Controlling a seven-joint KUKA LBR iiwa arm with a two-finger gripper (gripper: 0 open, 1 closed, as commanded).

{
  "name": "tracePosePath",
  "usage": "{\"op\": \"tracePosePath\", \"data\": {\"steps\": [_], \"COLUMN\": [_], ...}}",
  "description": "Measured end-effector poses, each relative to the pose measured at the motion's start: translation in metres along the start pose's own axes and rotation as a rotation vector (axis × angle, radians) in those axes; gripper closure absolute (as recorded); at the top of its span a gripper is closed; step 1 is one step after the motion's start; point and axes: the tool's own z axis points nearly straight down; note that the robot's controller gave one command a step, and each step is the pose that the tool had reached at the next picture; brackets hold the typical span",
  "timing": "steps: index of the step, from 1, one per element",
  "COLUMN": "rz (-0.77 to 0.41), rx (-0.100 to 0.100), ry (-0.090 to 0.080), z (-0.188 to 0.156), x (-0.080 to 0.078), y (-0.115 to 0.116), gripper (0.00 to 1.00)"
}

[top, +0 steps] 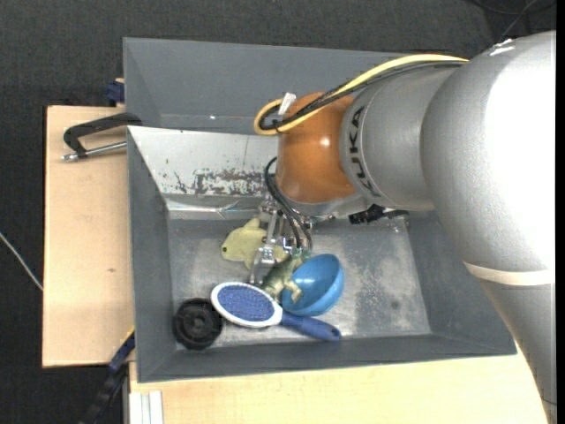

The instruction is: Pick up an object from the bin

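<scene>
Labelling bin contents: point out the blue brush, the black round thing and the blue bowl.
blue brush (pixel 244 304), camera view, on its oval bristle pad.
black round thing (pixel 196 322), camera view, on its middle.
blue bowl (pixel 320 281), camera view, on its inner hollow.

Bin scuffed matt metal; blue bowl glossy plastic; black ring matt, possibly rubber

- Black disc: round, with a hub recess at its middle; lies flat at 7 o'clock from the middle of the view.
- Brush: oval head with a white rim and blue bristle face, at 2 o'clock of the black disc, just beside it. Its blue handle runs between 3 and 4 o'clock.
- Blue bowl: tilted, at 2 o'clock of the brush head, resting against the handle.
- Pale yellow object: irregular shape, at 12 o'clock of the brush head, apart from it.
</scene>
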Motion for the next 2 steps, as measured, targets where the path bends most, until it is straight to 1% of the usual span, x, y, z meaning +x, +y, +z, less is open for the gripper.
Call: {"op": "tracePosePath", "data": {"steps": [2], "rz": [0.000], "rx": [-0.001], "ry": [0.003], "z": [-0.0019], "x": [-0.0023], "y": [0.0017], "gripper": [0.00]}}
